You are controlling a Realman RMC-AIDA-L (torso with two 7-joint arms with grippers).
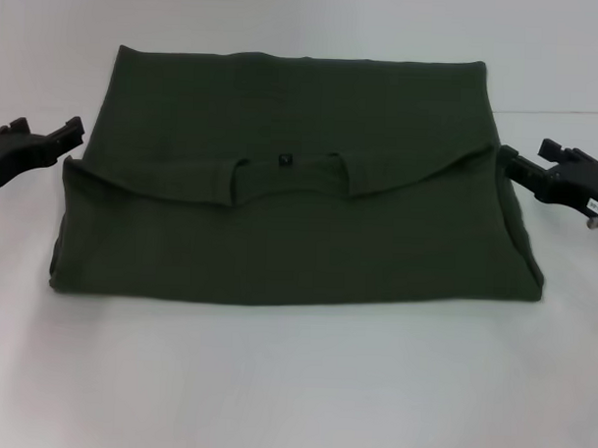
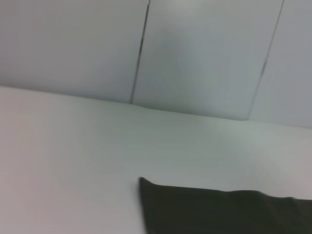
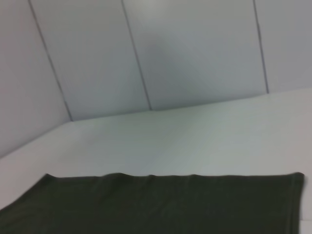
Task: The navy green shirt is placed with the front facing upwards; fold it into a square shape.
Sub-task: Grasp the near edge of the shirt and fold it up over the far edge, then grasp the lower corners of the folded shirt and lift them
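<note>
While the white table [image 1: 293, 381] carries everything, the navy green shirt [image 1: 299, 234] lies at its middle, already folded once: its upper part is doubled over toward the near edge, and the collar [image 1: 286, 174] with its small black tag [image 1: 284, 160] shows across the centre. I judge it still a wide rectangle, so side folds remain. At its ends wait the left gripper [image 1: 61, 137] and right gripper [image 1: 522, 163]; their fingers are open.

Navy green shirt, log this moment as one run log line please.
navy green shirt: folded crosswise, collar on top, flat on table | left claw: at shirt's left edge | right claw: at right edge
</note>
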